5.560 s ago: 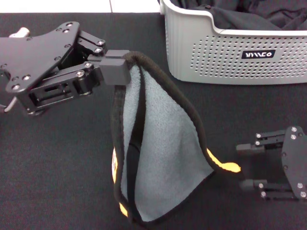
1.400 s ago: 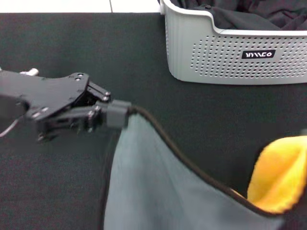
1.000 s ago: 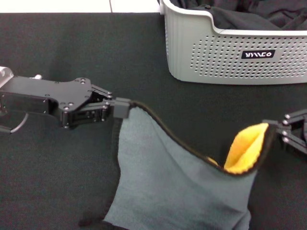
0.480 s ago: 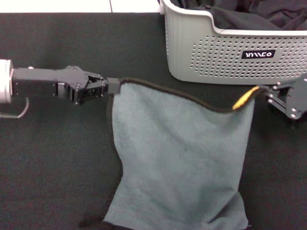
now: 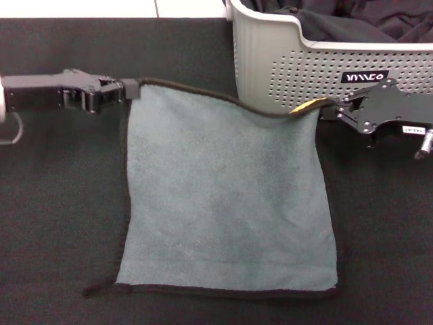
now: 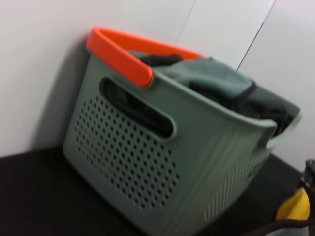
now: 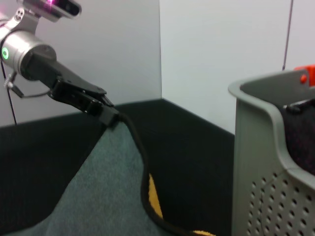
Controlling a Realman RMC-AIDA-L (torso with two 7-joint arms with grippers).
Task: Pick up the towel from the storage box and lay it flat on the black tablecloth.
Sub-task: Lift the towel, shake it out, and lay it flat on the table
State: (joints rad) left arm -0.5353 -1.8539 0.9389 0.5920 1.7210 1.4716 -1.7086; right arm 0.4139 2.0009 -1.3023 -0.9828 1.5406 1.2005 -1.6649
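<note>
One towel point(image 5: 226, 203), one storage box point(image 5: 325, 74) and one black tablecloth point(image 5: 61, 203) were counted. The left gripper point(image 5: 128, 88) was closed on the towel's far left corner. The towel lay grey-teal face up, its near part on the tablecloth. The right gripper point(image 5: 331, 108) pinched the far right corner, orange-yellow showing there. The box stood behind; its right end was cut off, dark cloth inside indistinct.
</note>
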